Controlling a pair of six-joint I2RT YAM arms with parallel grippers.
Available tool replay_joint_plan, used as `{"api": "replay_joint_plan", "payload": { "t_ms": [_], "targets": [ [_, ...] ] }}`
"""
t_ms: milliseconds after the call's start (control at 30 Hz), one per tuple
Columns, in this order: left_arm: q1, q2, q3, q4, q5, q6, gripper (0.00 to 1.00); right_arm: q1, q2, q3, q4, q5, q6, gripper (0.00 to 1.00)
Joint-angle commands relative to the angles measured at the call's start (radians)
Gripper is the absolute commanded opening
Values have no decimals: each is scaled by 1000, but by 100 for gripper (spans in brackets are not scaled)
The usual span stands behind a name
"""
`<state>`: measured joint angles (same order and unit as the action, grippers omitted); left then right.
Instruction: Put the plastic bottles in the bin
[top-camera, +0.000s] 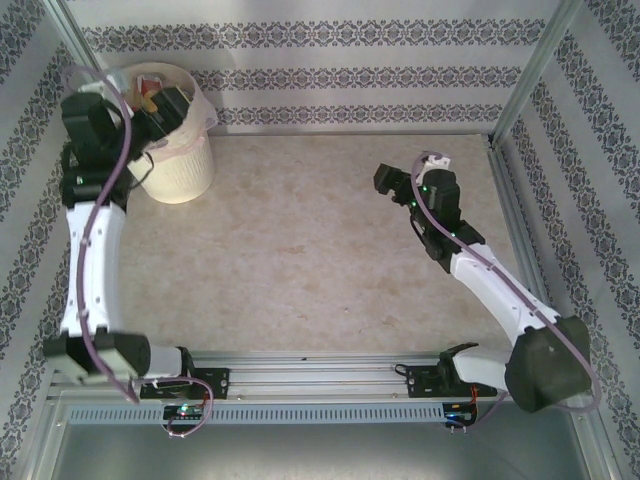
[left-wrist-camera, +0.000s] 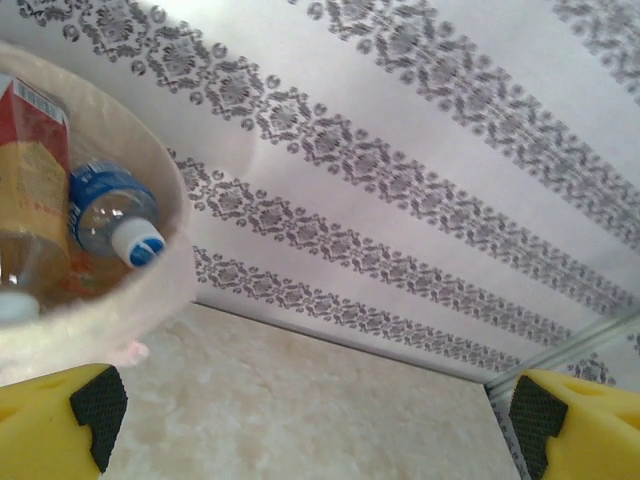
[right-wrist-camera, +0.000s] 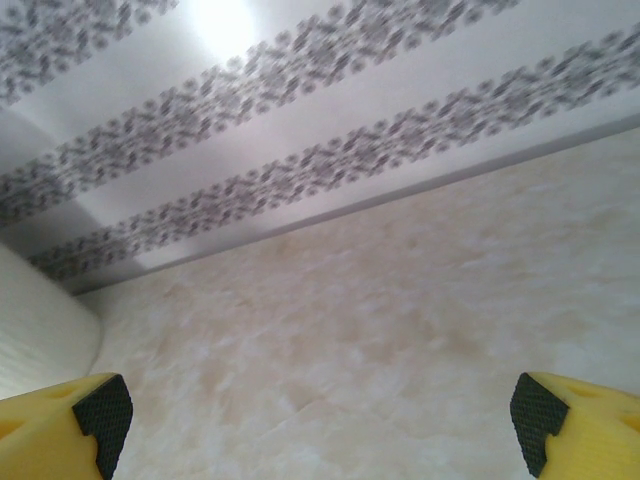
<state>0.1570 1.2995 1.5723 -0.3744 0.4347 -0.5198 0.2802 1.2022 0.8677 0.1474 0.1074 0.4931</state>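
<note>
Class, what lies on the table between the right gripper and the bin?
Bare table stretches from the right gripper to the bin, seen in the top external view.

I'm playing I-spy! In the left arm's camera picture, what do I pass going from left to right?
red-labelled bottle → blue-labelled bottle → bin's edge → left hand's yellow finger at the far right
</note>
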Motion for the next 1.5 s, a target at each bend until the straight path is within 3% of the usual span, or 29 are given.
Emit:
{"api": "replay_joint_plan", "payload": {
  "t_ms": [0,233,433,567,733,1000,1167,1233,1300,1400,1467],
  "targets": [
    [-34,-121,-193,108,-102,41,99,-46,-71,-46,7,135,-77,98],
    [-40,-407,-663,236,-475,49,100,-216,-190,-210,-1,242,-165,98],
    [-39,-391,-954,435,-703,118,100,-339,-137,-320,26,274,-181,98],
    [-39,-251,-1029,578,-673,206,100,-399,-40,-343,77,165,-228,98],
    [-40,-25,-1024,693,-528,308,100,-449,107,-333,211,-128,-277,98],
    [-68,104,-1135,1032,-398,418,100,-439,254,-344,443,-298,-318,98],
    [-183,275,-1178,1277,-455,544,99,-359,244,-411,561,-289,-416,98],
    [-185,251,-1170,1208,-550,499,99,-304,261,-468,678,-248,-475,98],
    [-185,262,-1184,1258,-615,475,99,-275,321,-501,808,-181,-485,98],
    [-185,256,-1179,1236,-622,469,99,-270,299,-469,701,-95,-466,98],
    [-185,261,-1181,1249,-623,471,99,-270,315,-482,755,-92,-466,98]
  ]
}}
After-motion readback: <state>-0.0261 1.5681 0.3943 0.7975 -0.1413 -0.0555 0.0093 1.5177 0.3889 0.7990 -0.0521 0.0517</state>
